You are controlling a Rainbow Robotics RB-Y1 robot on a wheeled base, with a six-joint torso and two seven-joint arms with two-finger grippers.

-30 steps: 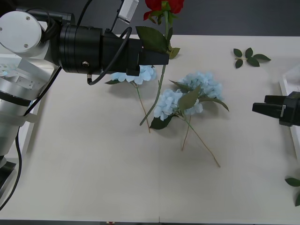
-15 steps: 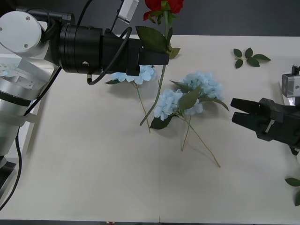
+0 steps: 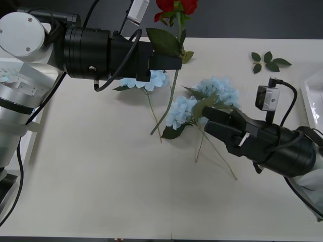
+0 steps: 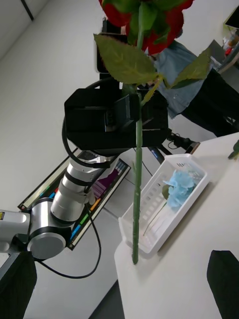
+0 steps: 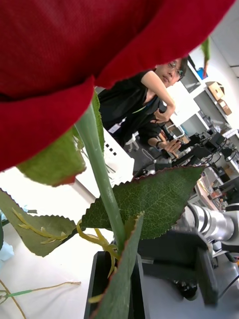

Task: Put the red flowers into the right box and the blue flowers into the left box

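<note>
Your left end effector (image 3: pixel 174 61) is clamped on the stem of a red rose (image 3: pixel 175 6), holding it upright above the far side of the table (image 3: pixel 101 176). Your right end effector (image 3: pixel 214 121) hangs with its fingers spread and empty, close to the rose's lower stem and just over the blue flowers (image 3: pixel 217 91). It looks set to take the rose for the right box (image 3: pixel 312 88). The left box (image 4: pixel 172 202) already holds one blue flower. Three blue clusters lie on the table between the arms, so most of the sorting is left.
</note>
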